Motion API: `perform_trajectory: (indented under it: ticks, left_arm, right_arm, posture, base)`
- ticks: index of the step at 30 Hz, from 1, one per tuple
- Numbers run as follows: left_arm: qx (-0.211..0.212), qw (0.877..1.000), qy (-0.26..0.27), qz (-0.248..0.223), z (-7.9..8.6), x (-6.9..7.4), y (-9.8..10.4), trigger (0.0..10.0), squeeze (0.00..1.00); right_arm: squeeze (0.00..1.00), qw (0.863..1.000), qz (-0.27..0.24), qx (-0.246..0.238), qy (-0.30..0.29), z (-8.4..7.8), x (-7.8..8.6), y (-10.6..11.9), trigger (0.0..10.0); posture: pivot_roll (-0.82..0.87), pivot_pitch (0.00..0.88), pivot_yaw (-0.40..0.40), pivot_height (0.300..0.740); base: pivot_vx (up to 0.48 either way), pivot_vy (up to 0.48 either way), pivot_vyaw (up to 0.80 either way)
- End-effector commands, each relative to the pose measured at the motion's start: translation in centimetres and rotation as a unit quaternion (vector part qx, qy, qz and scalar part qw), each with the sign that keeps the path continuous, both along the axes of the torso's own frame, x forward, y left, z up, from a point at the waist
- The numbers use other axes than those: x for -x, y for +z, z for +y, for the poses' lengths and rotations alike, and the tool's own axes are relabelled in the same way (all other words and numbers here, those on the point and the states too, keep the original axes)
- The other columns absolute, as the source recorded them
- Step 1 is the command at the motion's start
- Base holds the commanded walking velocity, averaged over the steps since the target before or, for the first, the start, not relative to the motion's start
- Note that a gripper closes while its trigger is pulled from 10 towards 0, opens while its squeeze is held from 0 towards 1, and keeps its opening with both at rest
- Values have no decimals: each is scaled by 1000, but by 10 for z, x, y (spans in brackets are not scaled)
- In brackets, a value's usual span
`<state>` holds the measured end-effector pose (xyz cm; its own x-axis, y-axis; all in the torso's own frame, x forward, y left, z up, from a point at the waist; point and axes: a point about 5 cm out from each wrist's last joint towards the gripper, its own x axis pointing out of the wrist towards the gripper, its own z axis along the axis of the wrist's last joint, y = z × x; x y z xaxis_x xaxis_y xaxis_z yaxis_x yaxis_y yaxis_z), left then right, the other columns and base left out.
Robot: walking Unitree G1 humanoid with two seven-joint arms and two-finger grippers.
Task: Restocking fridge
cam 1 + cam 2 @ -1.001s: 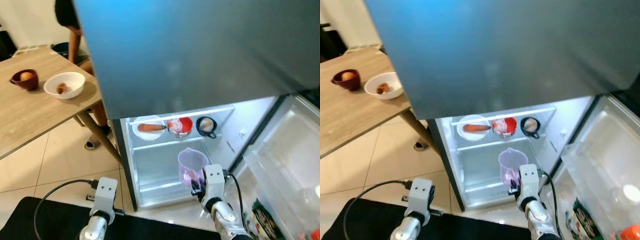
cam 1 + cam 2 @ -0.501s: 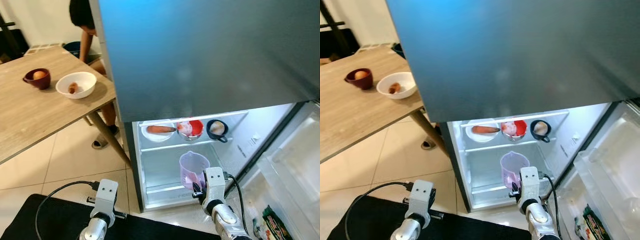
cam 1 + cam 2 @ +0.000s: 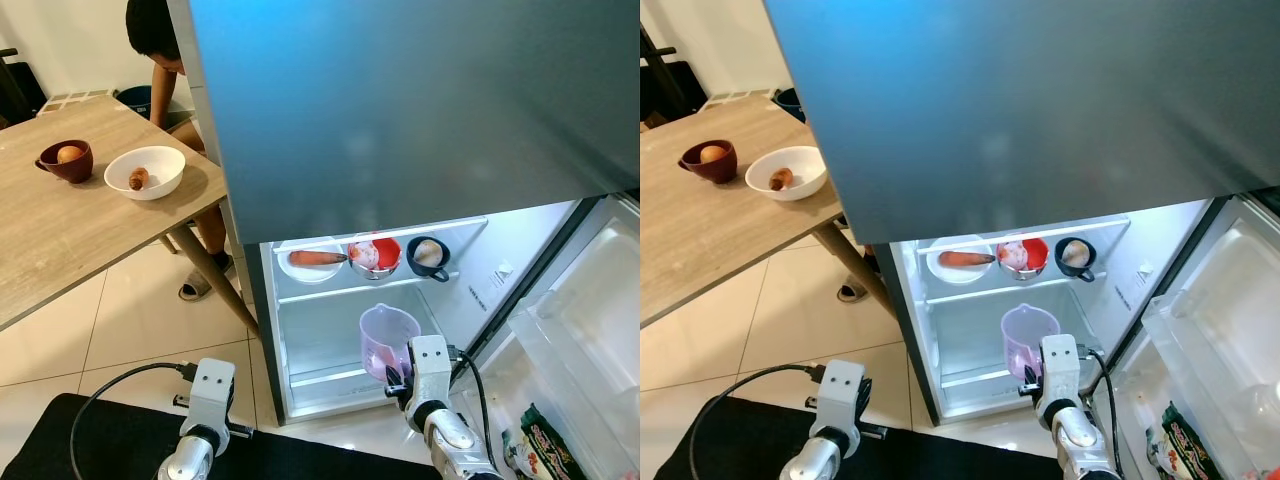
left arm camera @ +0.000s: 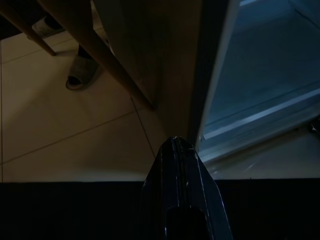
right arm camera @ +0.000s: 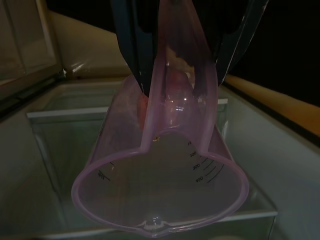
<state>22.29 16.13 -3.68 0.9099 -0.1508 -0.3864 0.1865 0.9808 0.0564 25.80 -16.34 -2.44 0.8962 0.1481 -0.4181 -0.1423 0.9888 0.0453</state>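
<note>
Nearest, at 7 o'clock low in the head view: left gripper point(image 4: 176, 150), idle above the dark mat point(image 3: 90, 440), fingers pressed together, aimed at the tiled floor point(image 3: 160, 320) beside the fridge point(image 3: 400, 110) edge.

At 5 o'clock: right gripper point(image 5: 185, 55), pinching the handle of a pink measuring jug point(image 3: 385, 338) between its two black fingers point(image 5: 131, 45). Jug held in front of the open lower compartment, mouth tipped toward the interior, with something pinkish inside; identity cannot be told. Printed scale markings visible on the jug wall in the right wrist view.

Beyond the jug, at centre: lit fridge interior with a clear drawer point(image 3: 330, 340) below and a glass shelf point(image 3: 350, 288) above. On the shelf, in a row across it: white bowl point(image 3: 305, 262) with a carrot point(image 3: 318, 257); red bowl point(image 3: 378, 252) with pale pink contents; dark cup point(image 3: 428, 256) with a pale round item.

At 4 o'clock: open fridge door point(image 3: 590, 320) with packets point(image 3: 545, 440) in its lower bin.

At 10 o'clock, farther off: wooden table point(image 3: 60, 230) with a white dish point(image 3: 145, 172) and a dark red cup point(image 3: 66, 160), each with a small brownish item inside.

At 11 o'clock, farthest: a person point(image 3: 160, 60) bent over behind the table, sandalled foot point(image 3: 195, 285) on the tiles.
</note>
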Motion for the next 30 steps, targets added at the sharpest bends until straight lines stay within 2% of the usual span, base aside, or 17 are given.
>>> perform_trajectory:
  ticks: [1, 30]
  left_arm:
    - [8, 1000, 6, 16, -2, 6, -5, 10000, 0]
    - [23, 999, 9, 24, -2, 5, -6, 10000, 0]
  right_arm:
    - [0, 1000, 17, -2, -1, 1, 6, -6, 10000]
    - [0, 1000, 19, -1, 1, 0, 6, -6, 10000]
  posture:
    - [-96, 79, 2, 740]
    - [-100, 81, 2, 740]
  base:
    - [-240, 0, 0]
    - [-277, 0, 0]
